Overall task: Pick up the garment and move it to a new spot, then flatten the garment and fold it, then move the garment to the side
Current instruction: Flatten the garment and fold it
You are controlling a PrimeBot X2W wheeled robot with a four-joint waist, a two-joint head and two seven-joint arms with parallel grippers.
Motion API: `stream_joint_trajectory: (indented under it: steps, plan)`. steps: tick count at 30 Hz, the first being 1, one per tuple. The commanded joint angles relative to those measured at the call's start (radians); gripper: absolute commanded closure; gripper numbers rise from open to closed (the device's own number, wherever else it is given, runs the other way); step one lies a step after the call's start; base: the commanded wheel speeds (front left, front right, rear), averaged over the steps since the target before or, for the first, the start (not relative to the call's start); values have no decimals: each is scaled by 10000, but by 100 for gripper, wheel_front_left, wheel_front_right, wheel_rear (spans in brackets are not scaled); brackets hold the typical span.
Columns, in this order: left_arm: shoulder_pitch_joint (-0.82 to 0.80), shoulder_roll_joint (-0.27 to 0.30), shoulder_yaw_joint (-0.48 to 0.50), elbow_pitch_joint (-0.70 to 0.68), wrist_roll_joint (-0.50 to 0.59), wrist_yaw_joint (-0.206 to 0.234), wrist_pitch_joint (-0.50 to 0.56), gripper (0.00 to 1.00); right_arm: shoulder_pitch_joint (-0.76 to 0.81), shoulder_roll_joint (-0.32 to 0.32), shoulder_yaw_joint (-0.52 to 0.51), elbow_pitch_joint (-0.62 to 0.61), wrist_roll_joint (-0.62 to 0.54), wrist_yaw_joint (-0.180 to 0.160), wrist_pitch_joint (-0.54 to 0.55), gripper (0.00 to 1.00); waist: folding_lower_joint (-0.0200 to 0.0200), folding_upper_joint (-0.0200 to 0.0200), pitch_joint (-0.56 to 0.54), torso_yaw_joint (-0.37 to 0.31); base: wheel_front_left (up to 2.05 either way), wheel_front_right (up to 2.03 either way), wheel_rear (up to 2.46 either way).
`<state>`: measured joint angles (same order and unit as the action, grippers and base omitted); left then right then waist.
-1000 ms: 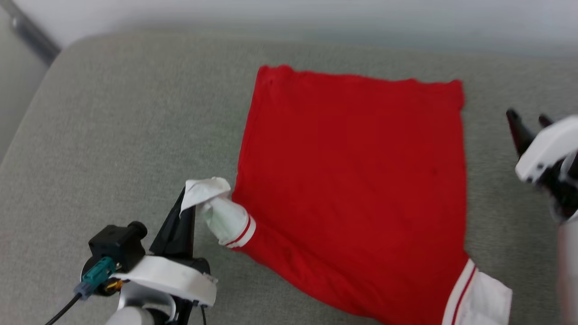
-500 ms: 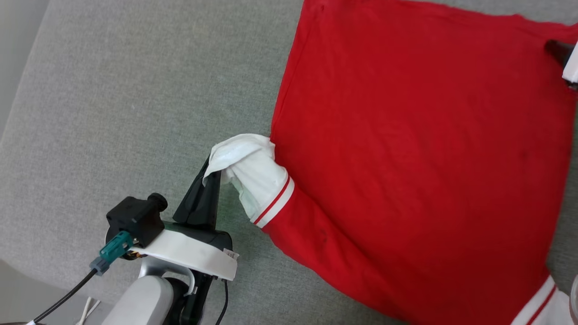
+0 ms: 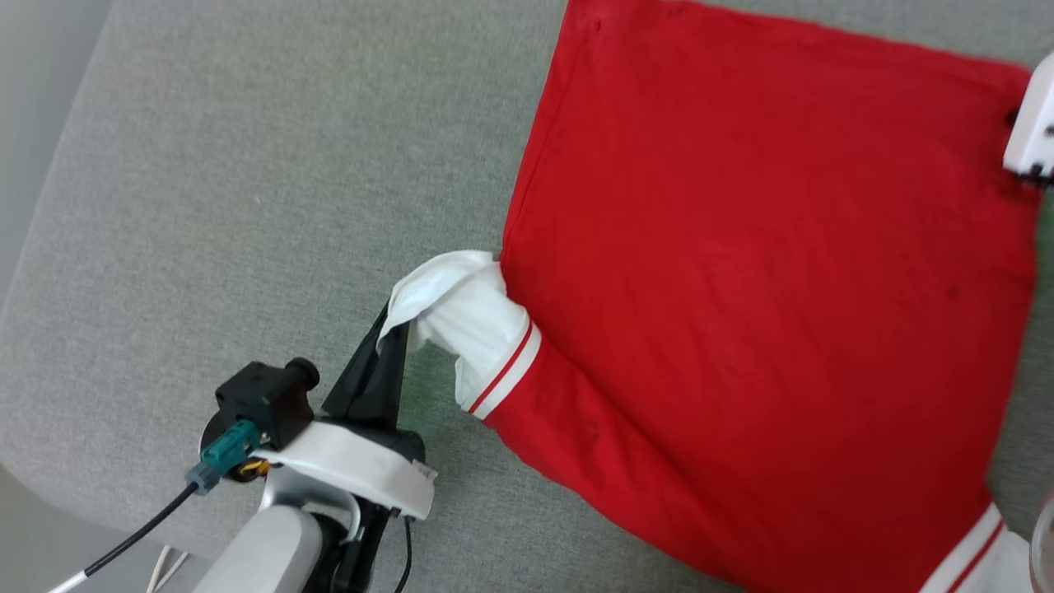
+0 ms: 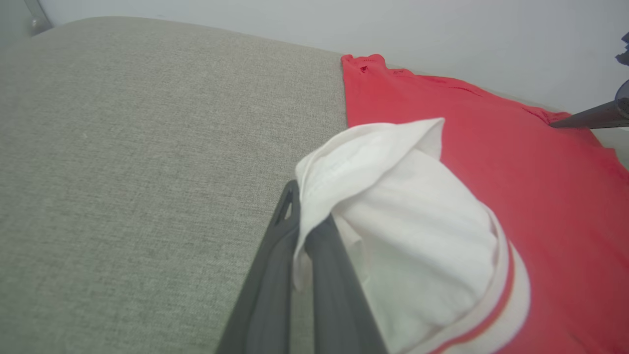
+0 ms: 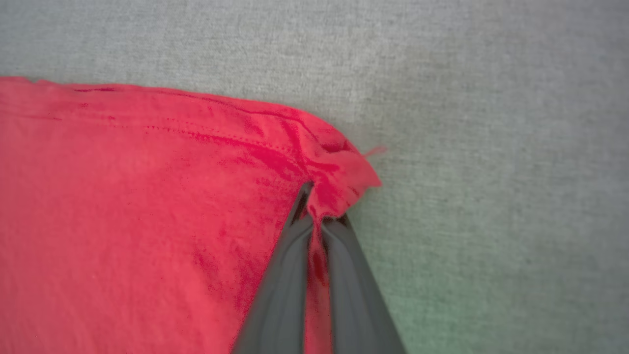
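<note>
The garment [image 3: 766, 288], a red top, lies spread flat on the grey cushion [image 3: 247, 206]. Its white sleeve [image 3: 461, 313] with red-striped trim is bunched up at the near left. My left gripper [image 3: 395, 325] is shut on that sleeve's edge, and in the left wrist view the white cloth [image 4: 393, 221] drapes over the closed fingers [image 4: 324, 275]. In the right wrist view my right gripper [image 5: 319, 216] is shut on the garment's far right corner [image 5: 344, 172], red fabric pinched between the fingers. A second white sleeve [image 3: 980, 560] shows at the lower right.
The grey cushion's rounded left edge [image 3: 49, 206] drops away at the left side of the head view. A pale wall [image 4: 344, 24] stands behind the cushion. A black cable [image 3: 132, 535] hangs from my left wrist.
The head camera has tipped down and shifted. My right gripper came to the garment's far right corner and closed on it. The left gripper kept its hold on the white sleeve.
</note>
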<state>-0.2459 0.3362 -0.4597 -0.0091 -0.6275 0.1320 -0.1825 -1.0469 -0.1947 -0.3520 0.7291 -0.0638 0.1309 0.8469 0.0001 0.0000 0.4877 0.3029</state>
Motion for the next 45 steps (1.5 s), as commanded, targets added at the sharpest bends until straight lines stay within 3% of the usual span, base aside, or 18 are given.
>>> stream_joint_trajectory:
  steps: [1,6,8,11,18,24,29,30,31,32,37,45]
  plan:
    - [127,29,-6,25,35,15,22,100,403,-53,63,158,-32,-5,17,100,-1,0,-340,-122,0,0,0]
    - [613,316,41,290,-1,279,231,100,822,-576,1055,-412,541,-5,-560,100,-1,0,-1476,-544,0,0,0]
    - [1044,544,90,331,64,596,436,100,1464,-973,1772,-997,1188,-5,-629,100,-1,0,-2207,-924,0,0,0]
    - [1371,715,172,270,31,835,586,100,2138,-1266,2054,-1524,1695,-5,-494,100,-1,0,-2688,-1220,0,0,0]
    - [2626,1185,360,-2,-120,1536,1132,100,5998,-1933,2097,-3614,2929,-5,447,100,-1,0,-4303,-2069,0,0,0]
    - [3443,1385,469,-296,-312,1934,1408,100,9969,-1289,1360,-5278,3464,-3,1525,100,-1,0,-4991,-2645,0,0,0]
    - [3805,1508,495,-337,-437,2005,1582,100,12121,-194,1051,-6160,3715,-3,1918,100,-1,0,-5092,-2971,0,0,0]
    - [3846,1528,499,-369,-449,2026,1601,100,12326,-16,980,-6303,3742,-3,1801,75,-1,0,-5099,-2995,0,0,0]
    - [3857,1550,501,-404,-465,2043,1636,100,12550,171,922,-6402,3778,-3,1659,18,-1,0,-5098,-3012,0,0,0]
    - [3844,1555,494,-436,-472,2042,1668,100,12710,353,833,-6510,3820,-3,1412,0,-1,0,-5099,-3021,0,0,0]
    - [3812,1536,427,-453,-452,2072,1688,100,12850,724,607,-6936,3927,-3,-199,0,-1,0,-5066,-3028,0,0,0]
    - [3411,1426,297,-526,-388,1969,1674,100,11687,689,422,-6911,3974,-3,-4784,0,-1,0,-4735,-2810,0,0,0]
